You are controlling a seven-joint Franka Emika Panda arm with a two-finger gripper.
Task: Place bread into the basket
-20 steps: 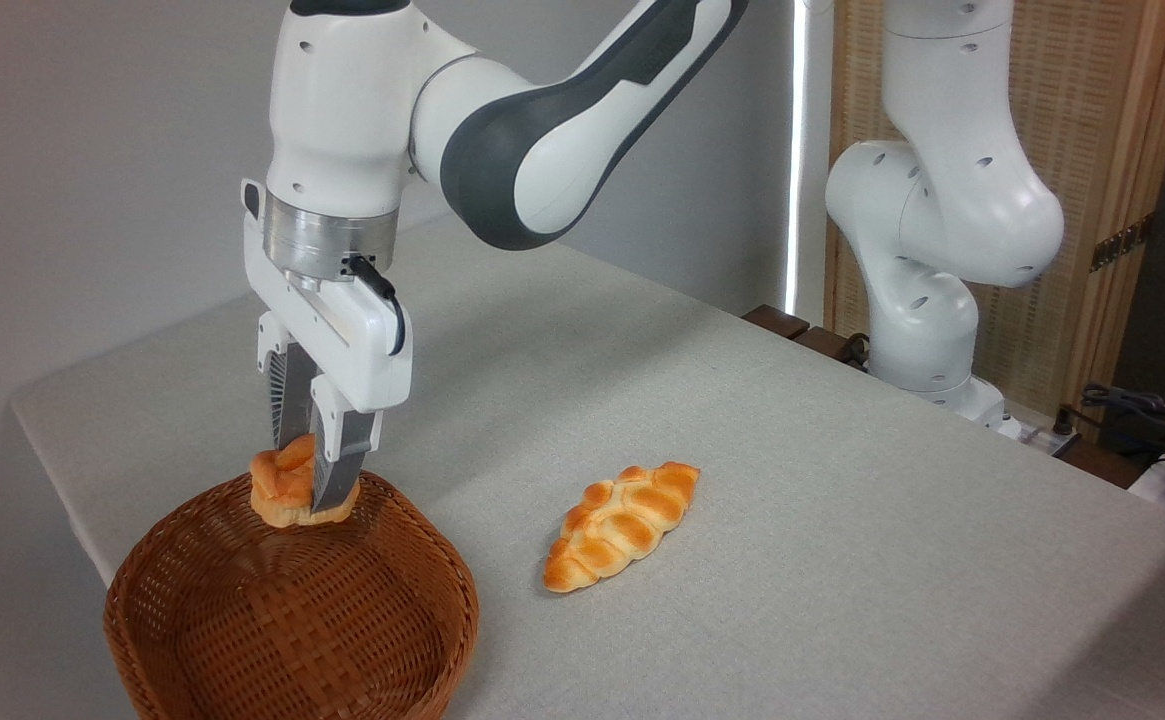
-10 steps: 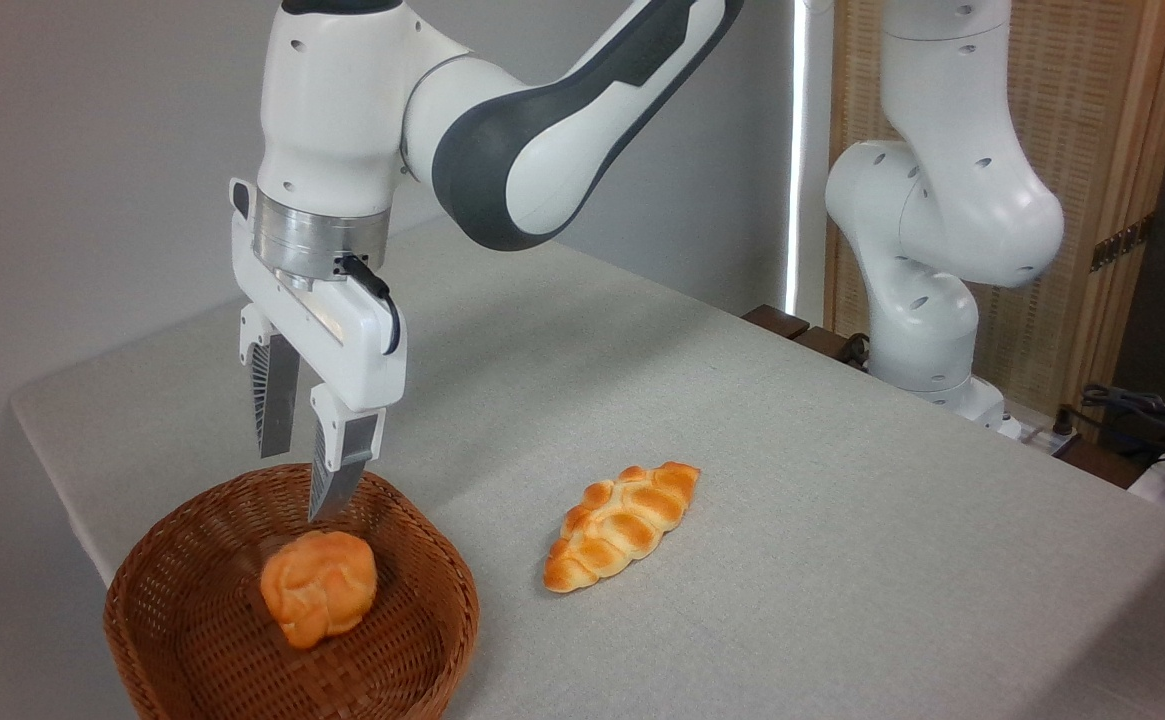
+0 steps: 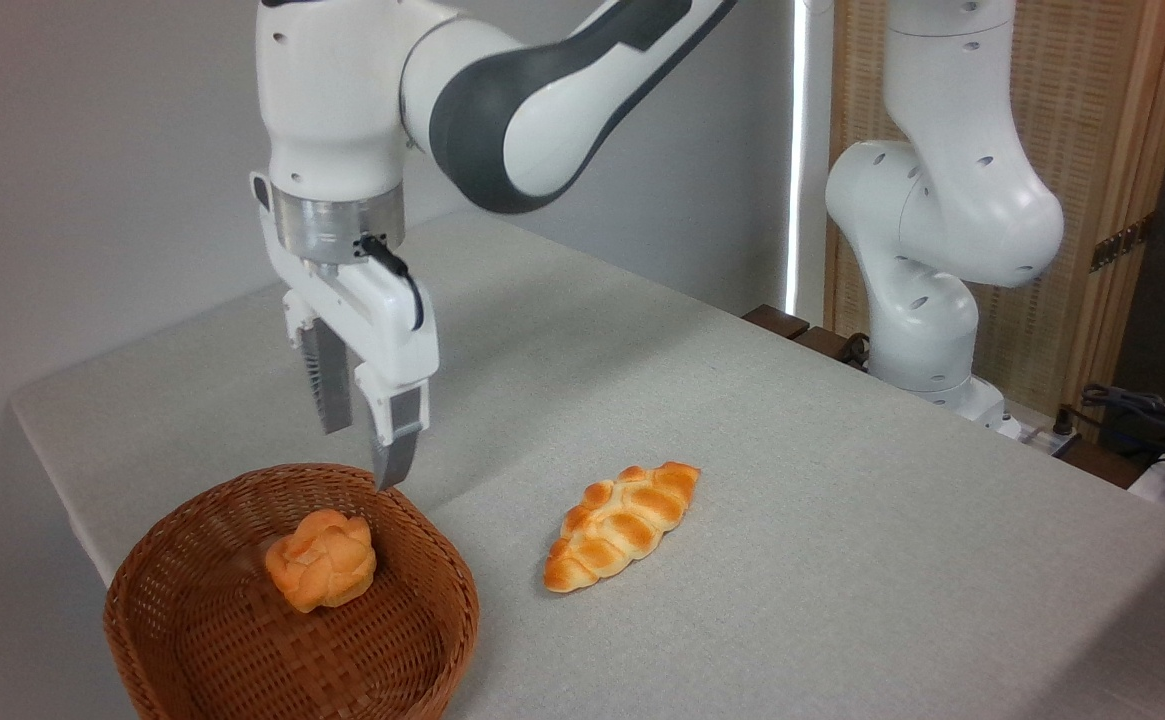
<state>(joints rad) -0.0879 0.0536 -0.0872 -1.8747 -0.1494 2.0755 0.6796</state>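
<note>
My jaws hang apart and empty, pointing straight down, with a clear gap between the two fingers (image 3: 337,385) and nothing held between them. They sit above the far rim of the basket (image 3: 422,545), the nearer fingertip just over the wicker edge and not touching it as far as I can tell. The bun (image 3: 321,560) lies inside the basket, resting on the woven floor toward the far side, its knotted golden top facing up and tilted a little toward the camera. It is well clear of my fingers and below them. The basket itself stands at the near left corner of the table (image 3: 792,480), which is covered in a pale grey cloth. To the right of the basket, apart from it, a longer braided loaf (image 3: 622,525) lies flat on the cloth, angled so one end points up and to the right. My white and dark grey arm (image 3: 532,110) reaches in from the upper right, bending down to the wrist over the basket. Behind the table on the right stands a second robot arm (image 3: 927,230), in front of a wooden slatted screen (image 3: 1092,150). Some dark cables (image 3: 1142,415) lie at the far right edge.
</note>
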